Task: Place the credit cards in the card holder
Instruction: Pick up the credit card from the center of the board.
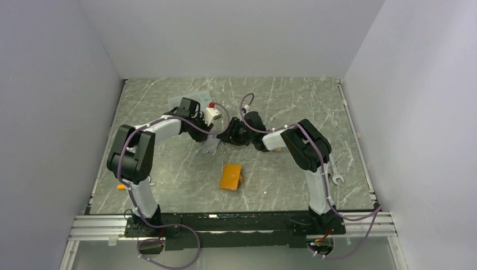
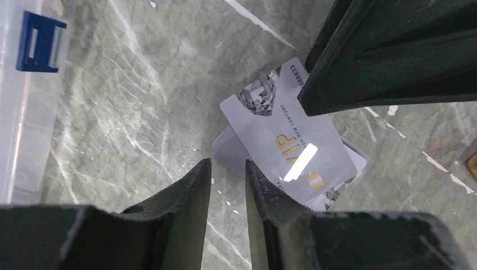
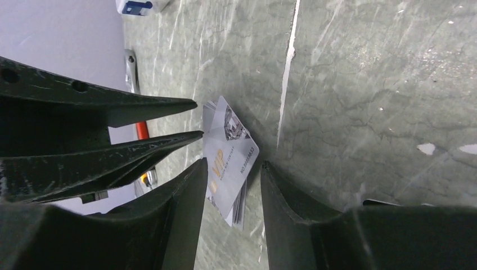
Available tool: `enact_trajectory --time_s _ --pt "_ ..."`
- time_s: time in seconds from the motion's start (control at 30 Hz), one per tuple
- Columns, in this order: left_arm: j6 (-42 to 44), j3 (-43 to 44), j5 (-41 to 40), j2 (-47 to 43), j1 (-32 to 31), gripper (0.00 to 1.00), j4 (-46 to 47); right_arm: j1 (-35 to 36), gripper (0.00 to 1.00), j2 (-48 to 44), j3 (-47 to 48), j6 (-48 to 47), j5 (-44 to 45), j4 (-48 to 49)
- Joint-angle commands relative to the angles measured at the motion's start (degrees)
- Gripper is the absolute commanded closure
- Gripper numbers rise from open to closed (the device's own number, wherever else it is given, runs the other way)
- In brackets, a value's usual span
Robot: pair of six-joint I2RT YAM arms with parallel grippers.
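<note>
A small stack of silver-grey credit cards (image 1: 211, 147) lies on the marble table mid-scene, the top one printed VIP (image 2: 292, 143). My left gripper (image 2: 228, 169) is down at the stack's far left corner. Its jaws stand a narrow gap apart with a corner of the stack between their tips, and one finger (image 2: 270, 194) overlaps the stack's edge. My right gripper (image 3: 228, 183) is open and straddles the cards (image 3: 230, 152) from the opposite side, with a gap between the stack and its right finger (image 3: 281, 197). The orange card holder (image 1: 231, 177) lies shut on the table nearer the bases, apart from both grippers.
A clear plastic box (image 2: 22, 101) with a blue latch sits behind the left arm (image 1: 197, 97). A wrench (image 1: 336, 174) lies to the right of the right arm. A small orange item (image 1: 120, 186) lies at the table's left edge. Grey walls enclose the table.
</note>
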Motion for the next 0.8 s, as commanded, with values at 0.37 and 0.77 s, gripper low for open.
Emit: enact_trajectory --time_s 0.37,0.77 --pt "2.1 7.5 -4.0 5.2 -2.5 0.66 -7.5 0.6 0.70 5.1 -2.2 3.9 0.7 4.9" --pt "2.7 8.6 -6.2 6.5 -3.8 0.68 -8.6 0.7 0.88 4.3 -4.2 4.6 1.0 7.9"
